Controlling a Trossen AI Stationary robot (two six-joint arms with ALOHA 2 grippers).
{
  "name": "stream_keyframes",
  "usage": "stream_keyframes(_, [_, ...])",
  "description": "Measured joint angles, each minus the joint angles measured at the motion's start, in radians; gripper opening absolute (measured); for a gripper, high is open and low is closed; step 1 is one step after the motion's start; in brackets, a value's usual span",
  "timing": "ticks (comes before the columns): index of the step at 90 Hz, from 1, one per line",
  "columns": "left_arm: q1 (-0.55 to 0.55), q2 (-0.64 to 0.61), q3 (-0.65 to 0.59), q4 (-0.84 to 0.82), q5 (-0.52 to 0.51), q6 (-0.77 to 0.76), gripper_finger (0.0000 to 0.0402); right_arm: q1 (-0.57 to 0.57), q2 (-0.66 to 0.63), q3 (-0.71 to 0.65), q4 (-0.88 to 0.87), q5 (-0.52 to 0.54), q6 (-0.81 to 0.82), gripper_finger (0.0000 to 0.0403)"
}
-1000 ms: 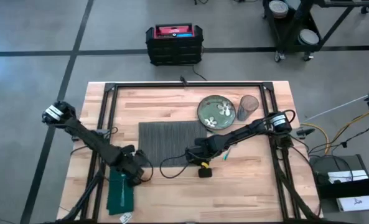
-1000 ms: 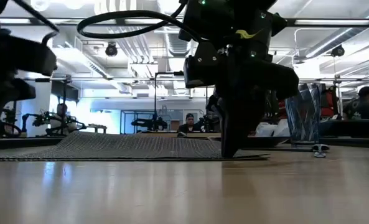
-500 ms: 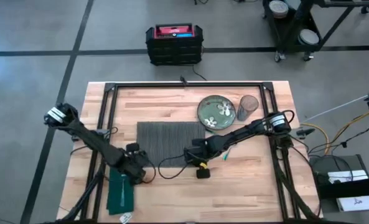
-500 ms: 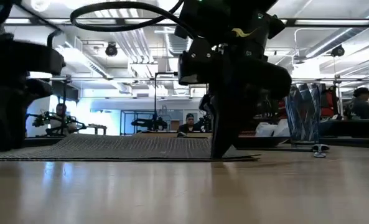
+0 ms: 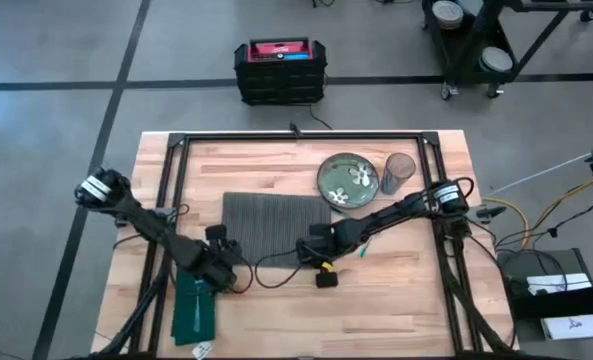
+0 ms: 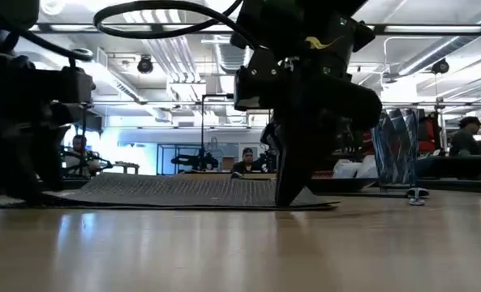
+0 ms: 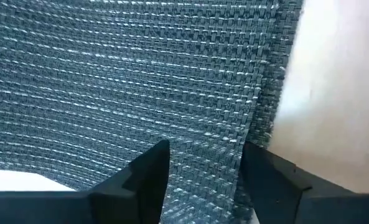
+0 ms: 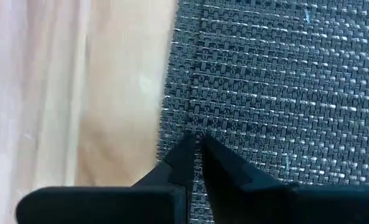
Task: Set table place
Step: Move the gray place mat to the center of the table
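The dark grey ribbed placemat [image 5: 274, 220] lies flat on the light-wood table [image 5: 396, 300], left of the middle. My right gripper [image 5: 312, 246] is down at the mat's near right corner, shut on it [image 8: 197, 142]. My left gripper [image 5: 224, 254] stands at the mat's near left corner, open, with its two fingers over the weave [image 7: 203, 163] just inside the mat's edge. In the low view the right gripper [image 6: 293, 191] stands on the mat's right end and the left gripper [image 6: 25, 162] at its left end. My left gripper's open fingers [image 7: 148, 174] point down at the placemat's corner area; whether their tips touch the weave I cannot tell. My right gripper pinches the placemat just inside its hemmed edge [image 8: 185, 127], near the near right corner, between two shut fingertips coming from above. The mat stays on the table.
A green flowered plate [image 5: 348, 181] and a drinking glass [image 5: 399, 170] stand beyond the mat's far right corner. A dark green napkin [image 5: 194, 305] lies near the front left edge. A small green item [image 5: 364, 247] lies right of my right gripper. Bare wood lies at front right.
My left gripper has moved a little toward the table's far edge and right, staying at the mat's near left corner. My right gripper has shifted a little toward the table's left with the mat's corner, then stayed.
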Motion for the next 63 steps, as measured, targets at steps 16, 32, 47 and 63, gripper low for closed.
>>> stream_keyframes(16, [0.000, 0.033, 0.001, 0.013, -0.028, 0.019, 0.0133, 0.010, 0.000, 0.000, 0.006, -0.004, -0.011, 0.0018])
stream_keyframes(32, [0.001, 0.035, 0.001, 0.029, -0.047, 0.017, 0.0031, 0.014, 0.000, 0.000, 0.005, -0.004, -0.024, 0.0018])
stream_keyframes(47, [0.003, 0.027, 0.028, 0.033, -0.042, -0.019, 0.0008, 0.014, -0.014, 0.013, -0.008, -0.004, -0.036, 0.0018])
stream_keyframes(63, [0.003, 0.013, 0.093, 0.027, 0.025, -0.037, 0.0001, 0.021, -0.090, 0.022, -0.028, -0.004, -0.037, 0.0018])
